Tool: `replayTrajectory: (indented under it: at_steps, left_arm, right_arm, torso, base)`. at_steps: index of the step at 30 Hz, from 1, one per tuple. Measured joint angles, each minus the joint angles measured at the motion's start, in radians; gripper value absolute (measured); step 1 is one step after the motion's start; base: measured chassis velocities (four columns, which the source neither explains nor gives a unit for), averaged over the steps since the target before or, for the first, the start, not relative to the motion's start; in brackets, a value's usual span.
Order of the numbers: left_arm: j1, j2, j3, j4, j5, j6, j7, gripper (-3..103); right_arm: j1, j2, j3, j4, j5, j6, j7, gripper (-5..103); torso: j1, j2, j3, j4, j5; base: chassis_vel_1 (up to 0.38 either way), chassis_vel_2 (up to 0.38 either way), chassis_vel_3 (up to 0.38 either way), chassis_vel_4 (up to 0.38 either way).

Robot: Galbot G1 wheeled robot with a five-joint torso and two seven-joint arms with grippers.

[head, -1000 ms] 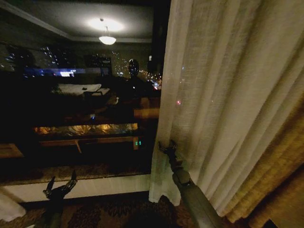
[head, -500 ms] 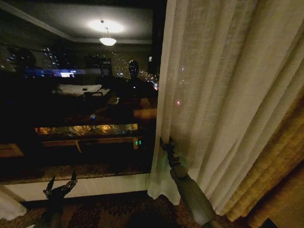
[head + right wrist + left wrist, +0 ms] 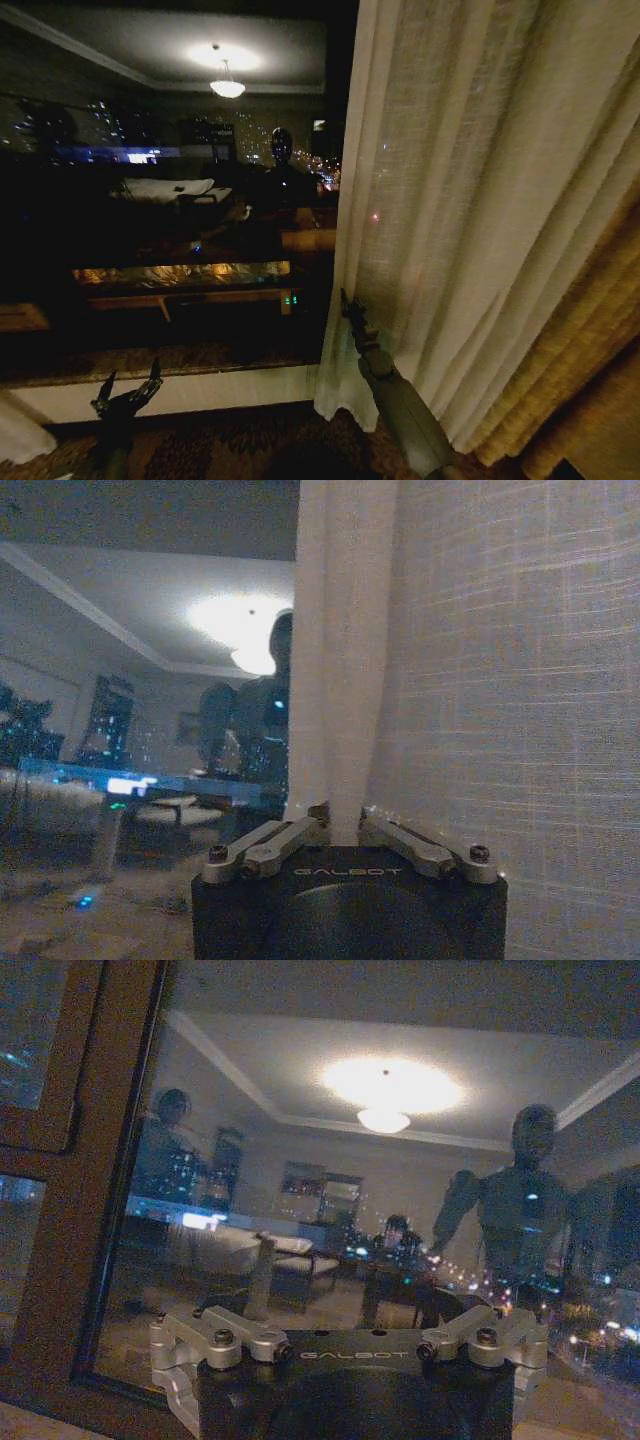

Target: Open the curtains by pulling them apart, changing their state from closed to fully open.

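Note:
The right sheer cream curtain (image 3: 470, 200) hangs in pleats over the right half of the window, its inner edge near the middle of the head view. My right gripper (image 3: 347, 300) is low at that edge, shut on a fold of the curtain (image 3: 340, 680); in the right wrist view the fold runs up from between the closed fingers of the gripper (image 3: 343, 825). A pale bit of fabric (image 3: 15, 438) shows at the lower left corner. My left gripper (image 3: 128, 385) stands open below the sill, and in the left wrist view it (image 3: 350, 1325) faces bare glass with nothing between its fingers.
The dark window glass (image 3: 180, 200) mirrors the room and a ceiling lamp. A thick golden drape (image 3: 590, 380) hangs to the right of the sheer curtain. A stone sill (image 3: 160, 362) runs under the window, above patterned carpet (image 3: 240, 440).
Almost nothing differs. The right gripper has closed low on the curtain's edge, which swayed slightly left and back. The left arm has stayed still.

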Motion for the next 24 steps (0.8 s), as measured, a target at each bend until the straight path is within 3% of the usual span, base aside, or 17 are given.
replayTrajectory:
  at_steps: [5, 16, 24]
  left_arm:
    - [0.0, 0.0, 0.0, 0.0, 0.0, 0.0, 0.0, 100]
    - [0.0, 0.0, 0.0, 0.0, 0.0, 0.0, 0.0, 100]
    - [0.0, 0.0, 0.0, 0.0, 0.0, 0.0, 0.0, 100]
  right_arm:
    - [0.002, 0.0, 0.002, -0.004, 0.03, 0.012, -0.012, 0]
    - [0.003, -0.008, 0.002, -0.004, 0.069, 0.009, -0.041, 0]
    - [0.003, -0.012, 0.005, -0.003, 0.076, 0.01, -0.05, 0]
  torso:
    - [0.0, 0.0, 0.0, -0.0001, 0.0001]
    - [0.0, 0.0, 0.0, 0.0, 0.0]
    - [0.0, 0.0, 0.0, 0.0001, 0.0]
  base:
    - [0.0, 0.0, 0.0, 0.0]
    - [-0.011, -0.011, 0.01, 0.012]
    - [-0.147, -0.125, 0.15, 0.148]
